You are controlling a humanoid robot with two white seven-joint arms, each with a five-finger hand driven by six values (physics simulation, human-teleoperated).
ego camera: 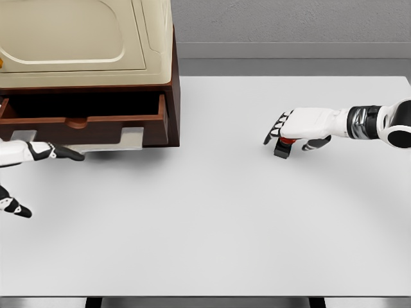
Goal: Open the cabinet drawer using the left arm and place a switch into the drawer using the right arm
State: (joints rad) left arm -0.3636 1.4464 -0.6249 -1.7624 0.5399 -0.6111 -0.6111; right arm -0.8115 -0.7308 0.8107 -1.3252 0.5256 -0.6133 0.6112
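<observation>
From the head camera you see the cabinet drawer (83, 119) pulled open. Your left hand (29, 167) hangs just below it, fingers released. Well right of the cabinet (96, 45), your right hand (292, 131) is over the switch (284, 146).

left hand (26, 168) — cut by left edge | switch (284, 146) — mostly hidden under right hand (297, 131)
</observation>
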